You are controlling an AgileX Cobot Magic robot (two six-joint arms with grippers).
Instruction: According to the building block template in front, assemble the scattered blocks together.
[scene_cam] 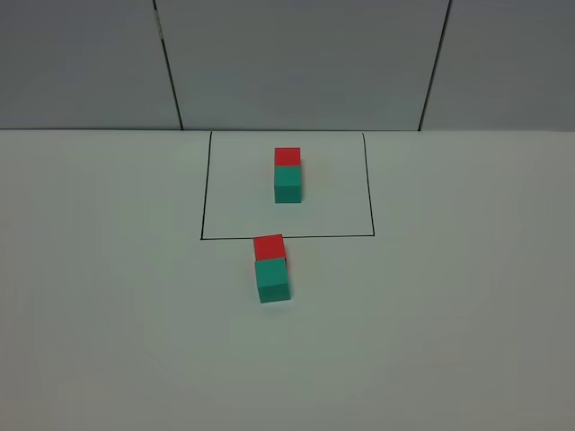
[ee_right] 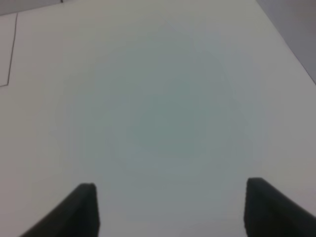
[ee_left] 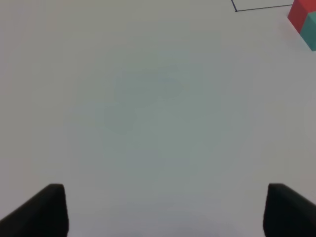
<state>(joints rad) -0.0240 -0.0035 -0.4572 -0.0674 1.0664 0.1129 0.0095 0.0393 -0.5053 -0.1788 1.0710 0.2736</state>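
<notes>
- Two pairs of red-and-teal cubes sit on the white table (scene_cam: pixel 99 341): the building block template (scene_cam: pixel 287 175) inside the black outline (scene_cam: pixel 373 184) toward the far edge at the centre, and the scattered blocks just outside the outline's near line.
- The loose red block (scene_cam: pixel 269 247) lies touching the loose teal block (scene_cam: pixel 272 279), red toward the far edge and teal toward the near edge, the same order as the template; the red one overlaps the outline's near line.
- The joined pair looks turned a little off the template's line, though the high view alone cannot say how tight the seam is.
- Neither arm shows in the high view; the left gripper (ee_left: pixel 163 210) hangs with its jaws spread wide over bare table, holding nothing, the loose pair only at the edge of its wrist view.
- The right gripper (ee_right: pixel 170 207) is likewise spread and empty, over bare table toward the right edge.
- Judged from the layout, the assembly step looks finished or all but finished.
- Any next move would call only for a light squaring nudge, if the match is judged too loose, and care not to push the pair apart.
</notes>
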